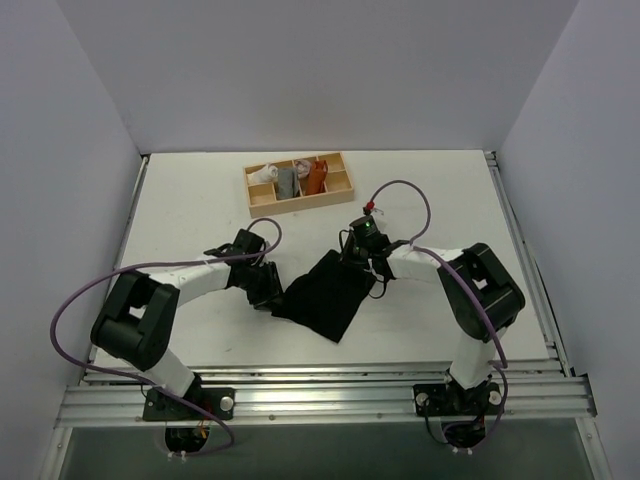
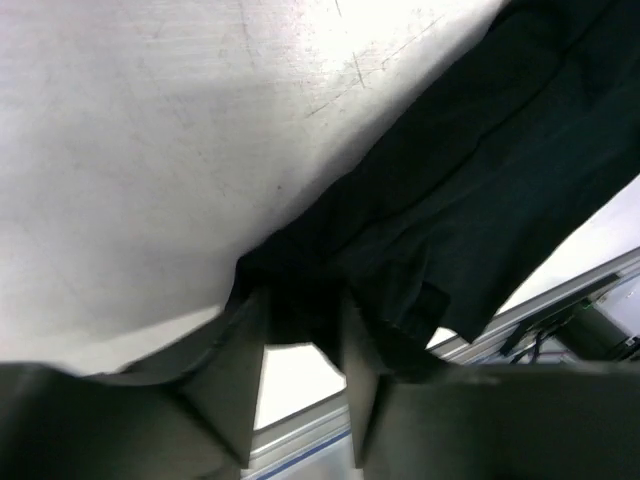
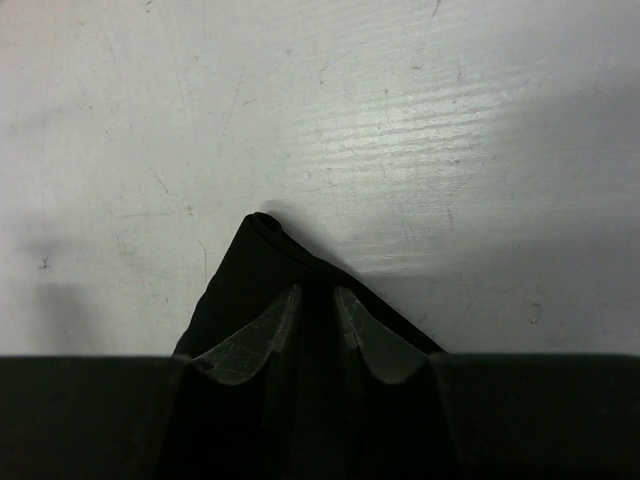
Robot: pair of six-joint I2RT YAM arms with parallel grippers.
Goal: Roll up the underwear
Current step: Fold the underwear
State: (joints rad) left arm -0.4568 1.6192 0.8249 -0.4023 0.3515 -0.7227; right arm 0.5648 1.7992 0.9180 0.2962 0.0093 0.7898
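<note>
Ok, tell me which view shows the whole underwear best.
Top external: the underwear shows whole there, outline and all. The left wrist view shows only one side of it, the right wrist view just a raised corner.

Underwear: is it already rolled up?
No, the underwear lies spread out, unrolled, on the table, with the left claw and right claw at opposite corners.

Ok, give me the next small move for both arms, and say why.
Probably close the left jaws on their corner, then raise both corners a little and draw them apart to pull the cloth flat. The right jaws pinch a tented corner of the black underwear, the left jaws are opening around another, bunched corner, and the garment lies creased and skewed on the table between them.
</note>
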